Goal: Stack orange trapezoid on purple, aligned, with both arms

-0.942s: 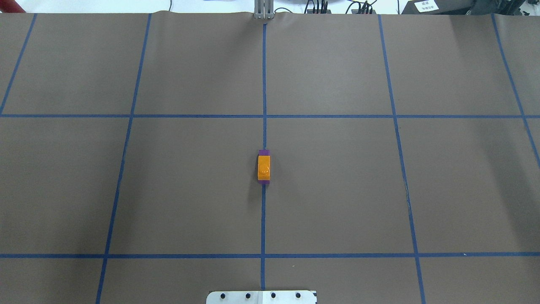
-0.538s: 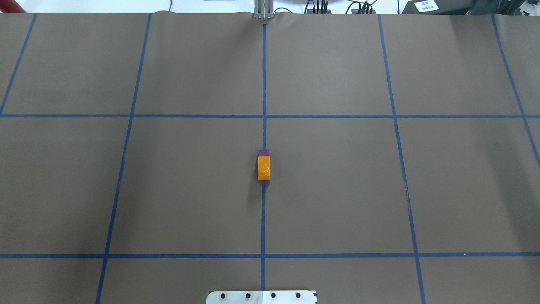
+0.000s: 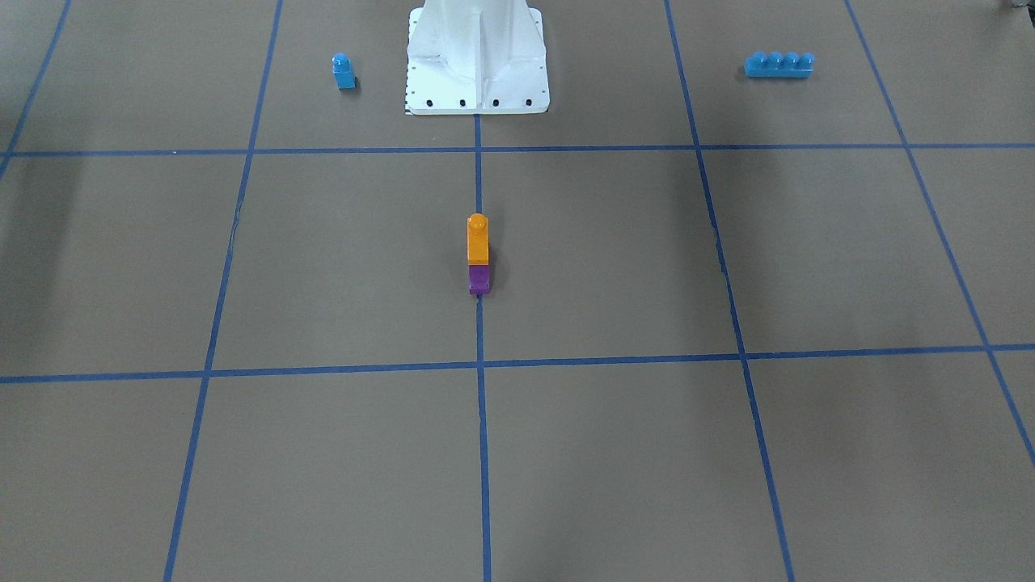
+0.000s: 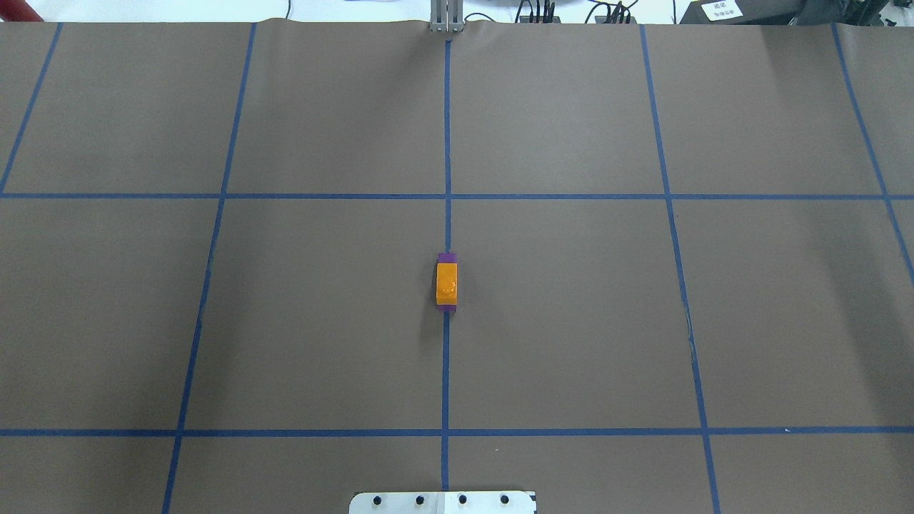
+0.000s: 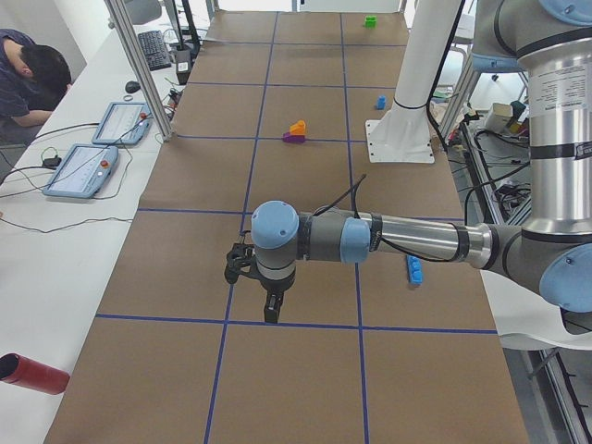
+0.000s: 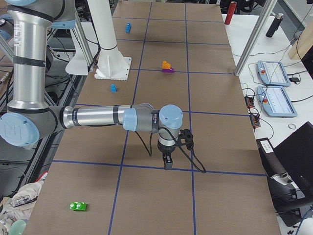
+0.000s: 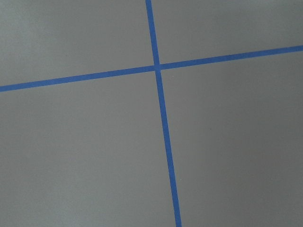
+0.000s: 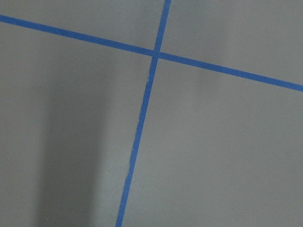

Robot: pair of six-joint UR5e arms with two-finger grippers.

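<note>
While judging the orange trapezoid point(image 3: 478, 240) light, stiff, slick, favouring flat-side pinching; not discerning left gripper point(image 5: 270, 313) or right gripper point(image 6: 167, 164) state.

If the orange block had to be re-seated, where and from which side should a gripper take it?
Take the orange block from straight above, pinching its two long flat sides, left and right of the tape line. It is narrow that way. An end along the line looks sloped, and the purple block sticks out there.
</note>
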